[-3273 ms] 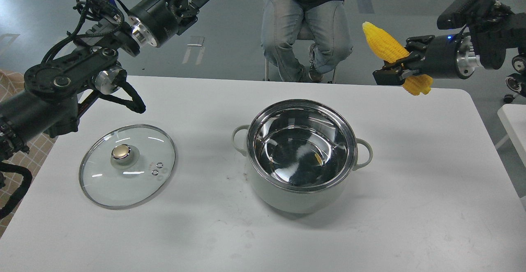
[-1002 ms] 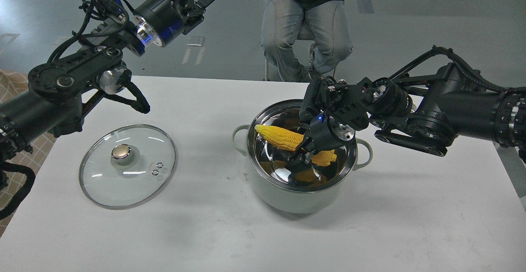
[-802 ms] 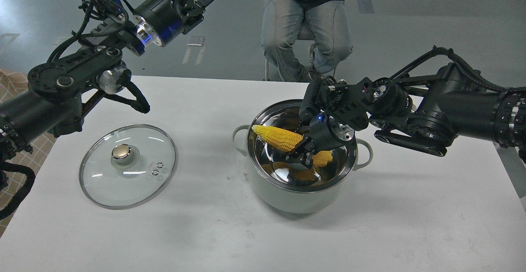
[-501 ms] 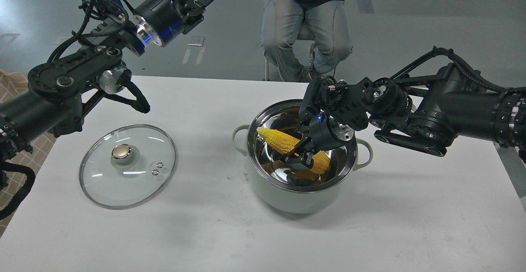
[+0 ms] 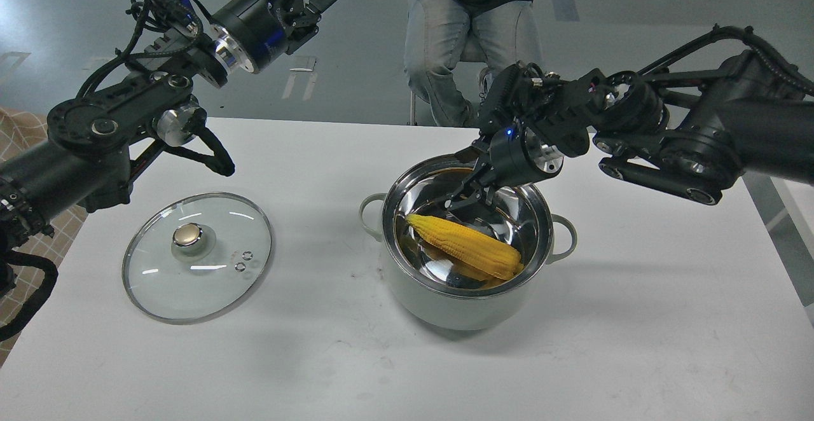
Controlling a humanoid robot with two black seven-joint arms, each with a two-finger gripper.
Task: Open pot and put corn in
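The corn (image 5: 467, 252) lies inside the open pot (image 5: 467, 300); my right gripper (image 5: 469, 198) hangs just above it, fingers apart and empty. Placing looks done, so next I should withdraw clear of the rim.

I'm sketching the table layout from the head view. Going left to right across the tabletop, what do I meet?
Glass lid lying flat with its knob up → pot's left handle → pot, open, with the corn lying inside → pot's right handle.
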